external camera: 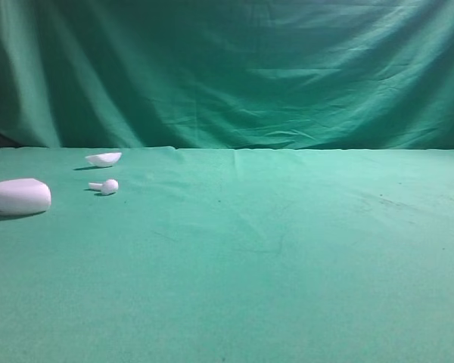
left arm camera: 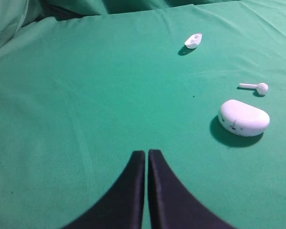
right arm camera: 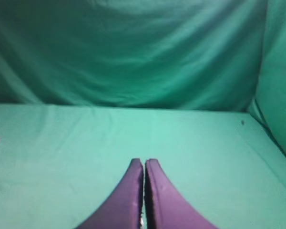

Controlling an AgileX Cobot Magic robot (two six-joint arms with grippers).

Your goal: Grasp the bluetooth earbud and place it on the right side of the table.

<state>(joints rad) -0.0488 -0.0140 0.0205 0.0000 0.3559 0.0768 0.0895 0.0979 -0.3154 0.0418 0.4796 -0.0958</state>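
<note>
Bluetooth earbud [external camera: 104, 159] is on the table's [external camera: 287, 265] left side, toward the back edge, not yet picked up. Left wrist view shows it best: stubby, dark spot on the head [left arm camera: 193, 40]. Its long axis looks roughly left-right in the high view, slightly diagonal from the wrist, and is hard to fix more tightly.

Near it, toward the front, is a longer-stemmed earbud [external camera: 104, 186], then the white pebble-shaped case [external camera: 17, 197] further left. All three lie apart from each other.

Left pincer [left arm camera: 146, 151] is fully shut and holds nothing. The target lies ahead of it and off to the right, well apart. Right pincer [right arm camera: 144, 161] is also shut and empty, facing bare cloth (target partly in its view, at the left edge).

My read: the left arm is nearer for the grasp. It must open first and pass the case and long-stem bud.
</note>
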